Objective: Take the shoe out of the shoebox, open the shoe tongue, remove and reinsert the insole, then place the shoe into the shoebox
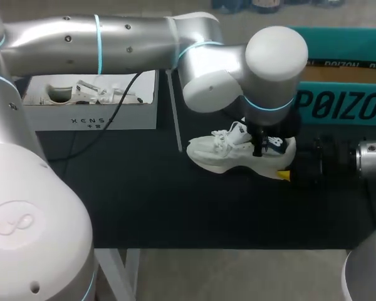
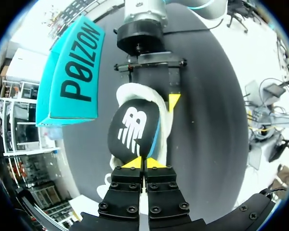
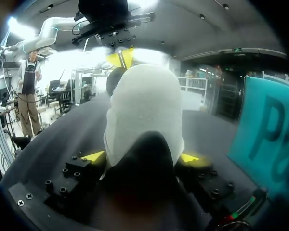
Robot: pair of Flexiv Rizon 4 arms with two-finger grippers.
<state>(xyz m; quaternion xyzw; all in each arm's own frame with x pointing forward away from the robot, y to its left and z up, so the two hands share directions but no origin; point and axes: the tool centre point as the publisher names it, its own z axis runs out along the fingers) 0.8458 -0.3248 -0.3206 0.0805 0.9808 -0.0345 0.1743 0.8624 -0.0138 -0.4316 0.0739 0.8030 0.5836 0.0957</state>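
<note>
Starting far left: white box point(image 1: 91, 116) with a pale shoe point(image 1: 94, 93) inside. Next, left arm extended across from the left, left gripper point(image 2: 144, 163) down over the white shoe point(image 1: 225, 153), yellow tips pinched nearly together on the edge of the black insole point(image 2: 132, 132) rising from the shoe's opening. White shoe on black mat point(image 1: 144, 200), mid-table, outside both boxes. Right gripper point(image 3: 142, 157) spread wide, fingers pressed to both sides of the heel. Teal shoebox point(image 1: 344, 103) far right, behind.
</note>
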